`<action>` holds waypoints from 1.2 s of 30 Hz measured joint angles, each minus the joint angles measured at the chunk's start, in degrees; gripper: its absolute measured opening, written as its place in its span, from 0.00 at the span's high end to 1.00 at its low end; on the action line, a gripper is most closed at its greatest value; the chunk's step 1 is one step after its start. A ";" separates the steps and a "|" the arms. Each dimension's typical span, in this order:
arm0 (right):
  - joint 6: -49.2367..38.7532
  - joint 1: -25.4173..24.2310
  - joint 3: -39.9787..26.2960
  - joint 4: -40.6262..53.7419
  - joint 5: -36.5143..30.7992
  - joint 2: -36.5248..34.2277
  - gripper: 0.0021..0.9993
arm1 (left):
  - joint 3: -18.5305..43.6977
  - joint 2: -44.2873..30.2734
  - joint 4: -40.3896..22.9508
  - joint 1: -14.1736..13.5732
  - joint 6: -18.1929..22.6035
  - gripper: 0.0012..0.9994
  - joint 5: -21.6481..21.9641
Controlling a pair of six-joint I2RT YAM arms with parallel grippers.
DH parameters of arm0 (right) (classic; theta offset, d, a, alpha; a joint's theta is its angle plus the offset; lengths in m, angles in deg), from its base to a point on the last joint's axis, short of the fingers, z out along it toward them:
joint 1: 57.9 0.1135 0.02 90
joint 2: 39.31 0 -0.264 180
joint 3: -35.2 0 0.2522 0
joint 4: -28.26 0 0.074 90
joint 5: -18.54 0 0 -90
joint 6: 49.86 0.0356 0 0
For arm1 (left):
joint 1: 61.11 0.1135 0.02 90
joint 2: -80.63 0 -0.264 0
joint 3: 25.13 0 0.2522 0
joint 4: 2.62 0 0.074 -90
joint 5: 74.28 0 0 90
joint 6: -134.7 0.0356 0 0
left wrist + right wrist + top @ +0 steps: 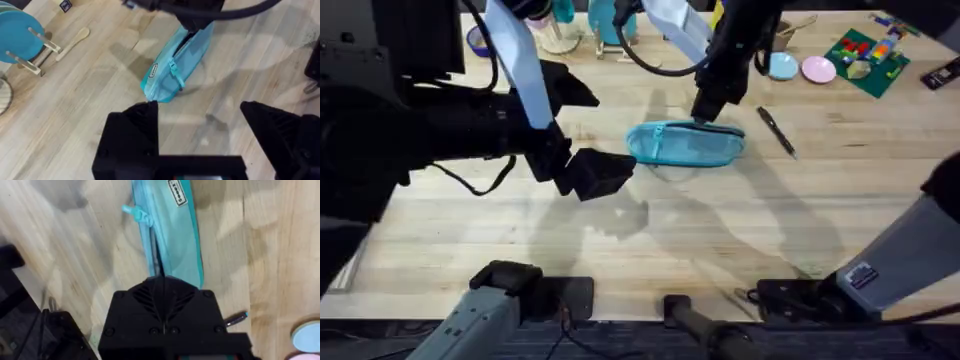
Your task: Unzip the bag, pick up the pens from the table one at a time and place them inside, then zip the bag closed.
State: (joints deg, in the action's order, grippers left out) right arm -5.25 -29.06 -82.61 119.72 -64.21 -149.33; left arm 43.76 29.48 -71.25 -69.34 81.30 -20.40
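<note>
The counter [620, 250] carries the bag [686, 144] mid-surface, its zipper already drawn open, so unzipping looks done. The right claw [705, 112], fingers pressed together, is above the bag's opening; the left claw [595, 172] gapes wide just beside it. One pen [776, 131] still waits outside, then zipping

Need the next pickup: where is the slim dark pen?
In the overhead view, the slim dark pen lies on the pale wooden table, right of the light blue fabric pouch.
</note>
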 joint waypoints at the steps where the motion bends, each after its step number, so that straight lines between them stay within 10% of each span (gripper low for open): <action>1: 0.00 0.00 0.00 -0.12 0.00 -0.44 0.97 | 0.00 0.00 0.00 0.00 0.00 0.01 0.00; 29: 0.46 0.98 0.13 -1.06 0.02 -9.78 0.97 | 0.00 0.00 0.00 0.00 -0.02 0.01 0.00; 32: 0.76 0.98 0.13 -1.03 0.04 -9.77 0.82 | 0.00 0.00 0.00 0.00 -0.02 0.01 0.00; 36: 0.68 1.01 0.14 -1.09 0.01 -9.77 0.36 | 0.00 0.00 0.00 0.00 -0.01 0.01 0.00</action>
State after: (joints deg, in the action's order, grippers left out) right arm -4.57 -28.06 -82.47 118.63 -64.20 -159.10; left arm 43.76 29.48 -71.25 -69.34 81.29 -20.40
